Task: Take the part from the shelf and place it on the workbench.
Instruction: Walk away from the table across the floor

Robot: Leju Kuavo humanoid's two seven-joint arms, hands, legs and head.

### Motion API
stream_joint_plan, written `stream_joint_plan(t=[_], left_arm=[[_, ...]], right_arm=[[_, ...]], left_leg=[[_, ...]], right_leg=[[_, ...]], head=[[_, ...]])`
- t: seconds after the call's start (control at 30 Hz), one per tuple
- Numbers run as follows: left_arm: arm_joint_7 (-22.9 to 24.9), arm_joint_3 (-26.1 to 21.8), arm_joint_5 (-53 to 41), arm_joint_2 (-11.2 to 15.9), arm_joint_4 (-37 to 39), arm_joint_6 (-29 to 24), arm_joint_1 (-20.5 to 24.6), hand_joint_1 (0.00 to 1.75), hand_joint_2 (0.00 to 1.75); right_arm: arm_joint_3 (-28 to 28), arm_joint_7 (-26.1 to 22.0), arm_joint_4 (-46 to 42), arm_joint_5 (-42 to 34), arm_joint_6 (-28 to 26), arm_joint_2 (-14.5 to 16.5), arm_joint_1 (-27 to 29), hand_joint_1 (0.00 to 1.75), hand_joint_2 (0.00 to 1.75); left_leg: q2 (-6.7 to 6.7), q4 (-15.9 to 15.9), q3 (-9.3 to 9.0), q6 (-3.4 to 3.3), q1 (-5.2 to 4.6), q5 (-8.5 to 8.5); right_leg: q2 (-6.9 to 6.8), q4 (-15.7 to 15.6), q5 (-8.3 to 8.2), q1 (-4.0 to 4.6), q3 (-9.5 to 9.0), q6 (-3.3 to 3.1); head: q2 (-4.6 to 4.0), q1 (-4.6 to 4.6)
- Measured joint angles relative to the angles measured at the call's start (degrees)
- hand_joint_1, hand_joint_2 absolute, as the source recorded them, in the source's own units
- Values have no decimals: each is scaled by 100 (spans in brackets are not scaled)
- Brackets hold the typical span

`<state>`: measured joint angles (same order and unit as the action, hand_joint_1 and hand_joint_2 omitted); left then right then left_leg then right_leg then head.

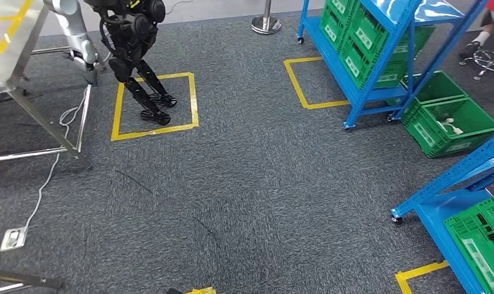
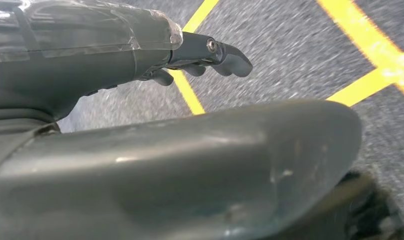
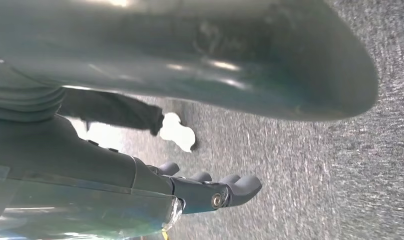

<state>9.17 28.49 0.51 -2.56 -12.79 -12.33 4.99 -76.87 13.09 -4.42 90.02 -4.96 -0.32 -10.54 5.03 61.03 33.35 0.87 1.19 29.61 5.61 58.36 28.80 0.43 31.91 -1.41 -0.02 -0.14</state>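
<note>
Blue shelves point(image 1: 379, 55) with green crates point(image 1: 360, 37) stand at the back right in the head view. On the floor beside them a green crate point(image 1: 452, 122) holds small white items point(image 1: 450, 127). A metal workbench point(image 1: 11, 43) stands at the far left. My left hand point(image 2: 154, 150) hangs over grey carpet with yellow tape lines; its dark fingers point(image 2: 220, 52) are stretched out and hold nothing. My right hand point(image 3: 114, 170) also hangs over the carpet, fingers point(image 3: 230, 187) extended and empty.
Another dark legged robot point(image 1: 137, 55) stands in a yellow taped square point(image 1: 155, 104) at the back left. A second blue shelf point(image 1: 464, 202) with green crates is close at the right. A white cable point(image 1: 45, 177) runs along the floor on the left. A stanchion base point(image 1: 265, 23) stands at the back.
</note>
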Motion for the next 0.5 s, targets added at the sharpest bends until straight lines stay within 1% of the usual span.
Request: stream_joint_plan(t=[0.03, 0.07, 0.1, 0.13, 0.17, 0.2, 0.23, 0.27, 0.3, 0.33, 0.37, 0.4, 0.43, 0.47, 0.5], left_arm=[[4, 1, 9, 1, 0, 6, 3, 0, 0], [7, 3, 17, 2, 0, 12, 6, 0, 0], [7, 5, 23, 0, -1, 17, 11, 0, 0], [6, 7, 28, -3, -1, 22, 13, 0, 0], [4, 10, 31, -9, -2, 25, 14, 0, 0], [3, 15, 32, -16, -2, 28, 12, 0, 0], [3, 19, 33, -22, -1, 32, 6, 0, 0], [4, 22, 33, -27, 1, 37, -2, 0, 0], [5, 25, 34, -28, 3, 42, -8, 0, 0], [7, 27, 34, -28, 4, 46, -10, 0, 0], [7, 28, 34, -29, 6, 50, -8, 0, 0], [8, 30, 34, -30, 7, 54, -3, 0, 0], [12, 31, 33, -32, 6, 58, 1, 0, 0], [17, 31, 33, -35, 6, 63, 6, 0, 0], [22, 32, 33, -37, 5, 67, 12, 0, 0]], right_arm=[[-5, -2, 0, 0, 0, -2, -8, 0, 0], [-10, -2, 2, 0, 1, -3, -15, 0, 0], [-14, -2, 4, 0, 1, -7, -16, 0, 0], [-16, -2, 7, 1, 1, -13, -11, 0, 0], [-17, -2, 11, 1, 0, -20, -11, 0, 0], [-19, -2, 13, 1, -1, -30, -20, 0, 0], [-21, -2, 15, 0, -2, -37, -31, 0, 0], [-22, -2, 16, 0, -2, -39, -43, 0, 0], [-22, -2, 17, 0, -2, -37, -43, 0, 0], [-23, -2, 21, -1, -2, -32, -27, 0, 0], [-23, -1, 25, -1, -2, -29, -1, 0, 0], [-25, 3, 28, -1, -2, -28, 26, 0, 0], [-26, 8, 30, -1, -2, -30, 44, 0, 0], [-26, 14, 31, -1, -2, -33, 50, 0, 0], [-26, 20, 32, 0, -1, -36, 42, 0, 0]], left_leg=[[104, -150, -67, -10, -2, -15], [101, -209, -108, -19, -8, 21], [15, -260, -147, -34, -19, 38], [-68, -301, -179, -61, -21, 30], [-171, -347, -221, -92, -21, 24], [-284, -392, -264, -121, -22, 22], [-400, -415, -300, -140, -31, 33], [-518, -422, -325, -153, -40, 56], [-630, -421, -345, -157, -49, 81], [-724, -420, -365, -155, -53, 108], [-808, -419, -393, -148, -55, 137], [-878, -419, -429, -137, -56, 167], [-939, -421, -470, -122, -57, 200], [-998, -422, -506, -99, -67, 234], [-1048, -422, -531, -72, -78, 264]], right_leg=[[78, 7, 8, -18, 15, 36], [159, 3, 6, -37, 32, 79], [243, -12, -3, -59, 47, 119], [222, -4, 6, -64, 56, 152], [105, 74, 59, -61, 95, 184], [-69, 274, 173, -52, 191, 214], [-281, 576, 330, -48, 340, 240], [-418, 945, 497, -52, 538, 270], [-485, 1279, 615, -64, 722, 294], [-519, 1470, 637, -78, 835, 309], [-544, 1457, 542, -92, 845, 317], [-580, 1234, 352, -100, 745, 314], [-662, 866, 121, -99, 572, 300], [-798, 504, -40, -73, 389, 274], [-922, 226, -122, -42, 253, 233]], head=[[0, -1], [0, -2], [0, -6], [0, -2], [0, 9], [0, 20], [0, 32], [0, 41], [0, 41], [0, 42], [0, 43], [0, 45], [0, 47], [0, 49], [0, 50]])
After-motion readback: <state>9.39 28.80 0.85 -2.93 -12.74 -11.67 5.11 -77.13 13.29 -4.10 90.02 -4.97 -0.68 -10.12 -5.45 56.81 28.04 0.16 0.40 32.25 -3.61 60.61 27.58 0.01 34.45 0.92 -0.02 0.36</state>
